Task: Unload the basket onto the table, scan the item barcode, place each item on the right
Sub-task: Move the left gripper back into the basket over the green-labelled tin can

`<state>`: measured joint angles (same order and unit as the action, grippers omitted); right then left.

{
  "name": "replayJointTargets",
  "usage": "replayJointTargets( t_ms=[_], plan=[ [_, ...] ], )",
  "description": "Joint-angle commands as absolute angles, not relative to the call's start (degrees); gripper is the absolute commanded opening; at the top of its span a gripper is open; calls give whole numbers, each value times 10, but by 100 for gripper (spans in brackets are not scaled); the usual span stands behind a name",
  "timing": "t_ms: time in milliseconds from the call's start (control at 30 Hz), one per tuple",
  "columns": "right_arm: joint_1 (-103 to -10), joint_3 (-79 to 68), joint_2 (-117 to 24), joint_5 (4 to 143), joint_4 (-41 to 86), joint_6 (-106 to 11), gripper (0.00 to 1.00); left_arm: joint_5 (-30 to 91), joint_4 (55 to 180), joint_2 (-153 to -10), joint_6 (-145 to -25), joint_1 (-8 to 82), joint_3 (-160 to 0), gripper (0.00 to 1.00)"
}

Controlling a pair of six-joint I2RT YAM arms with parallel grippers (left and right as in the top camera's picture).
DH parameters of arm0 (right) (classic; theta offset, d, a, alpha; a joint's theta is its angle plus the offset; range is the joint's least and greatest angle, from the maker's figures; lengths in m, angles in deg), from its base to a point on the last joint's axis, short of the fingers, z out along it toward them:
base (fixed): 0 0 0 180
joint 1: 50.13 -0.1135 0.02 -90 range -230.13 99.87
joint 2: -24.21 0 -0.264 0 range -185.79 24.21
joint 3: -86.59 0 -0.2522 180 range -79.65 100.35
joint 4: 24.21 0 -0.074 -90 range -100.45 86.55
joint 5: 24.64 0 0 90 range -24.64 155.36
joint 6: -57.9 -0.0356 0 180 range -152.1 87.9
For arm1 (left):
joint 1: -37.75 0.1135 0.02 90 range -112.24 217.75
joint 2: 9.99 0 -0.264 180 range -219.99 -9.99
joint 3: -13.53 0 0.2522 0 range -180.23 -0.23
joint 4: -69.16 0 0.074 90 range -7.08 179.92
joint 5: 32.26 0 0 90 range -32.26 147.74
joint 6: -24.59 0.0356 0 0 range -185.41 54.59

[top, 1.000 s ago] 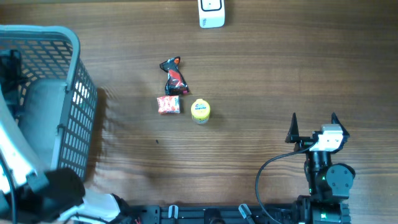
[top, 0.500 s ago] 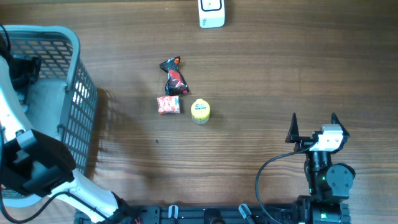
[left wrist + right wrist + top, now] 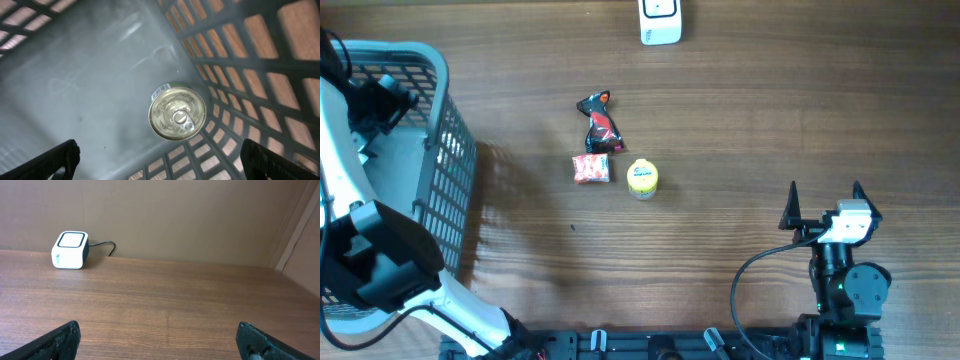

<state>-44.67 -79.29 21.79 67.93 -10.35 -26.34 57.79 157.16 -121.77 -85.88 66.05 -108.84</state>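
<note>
A round tin can [image 3: 177,113] with a pull-ring lid stands on the floor of the grey basket [image 3: 90,75], close to the mesh wall; a strip of barcode shows on its side. My left gripper [image 3: 159,154] hangs open above it, its dark fingertips [image 3: 62,156] wide apart with nothing between them. From overhead the left gripper [image 3: 382,98] is inside the basket [image 3: 445,150] at the far left; the can is hidden there. The white scanner [image 3: 660,20] sits at the far table edge. My right gripper [image 3: 823,203] rests open near the front right, empty.
Three small items lie mid-table: a black-and-red wrapper [image 3: 600,124], a red packet [image 3: 590,168] and a yellow-lidded cup [image 3: 642,178]. The scanner [image 3: 70,250] with its cable shows far left in the right wrist view, against a brown wall.
The left arm has swung further into the basket, its gripper moving to the right and down. The right arm and the table items have not moved.
</note>
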Motion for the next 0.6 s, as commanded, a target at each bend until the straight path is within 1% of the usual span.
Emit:
replayJointTargets(
  t_ms=[0,67,267,400,567],
  plan=[
    [-445,-794,217,686,-105,-272,100,555,1526,-1226,-825,667,-1010,100],
    [-445,-794,217,686,-105,-272,100,555,1496,-1226,-827,667,-968,100],
    [-445,-794,217,686,-105,-272,100,576,1417,-1226,-893,667,-867,100],
    [-445,-794,217,686,-105,-272,100,578,1395,-1226,-934,667,-840,100],
    [-445,-794,217,686,-105,-272,100,578,1388,-1226,-931,667,-838,100]
  ],
)
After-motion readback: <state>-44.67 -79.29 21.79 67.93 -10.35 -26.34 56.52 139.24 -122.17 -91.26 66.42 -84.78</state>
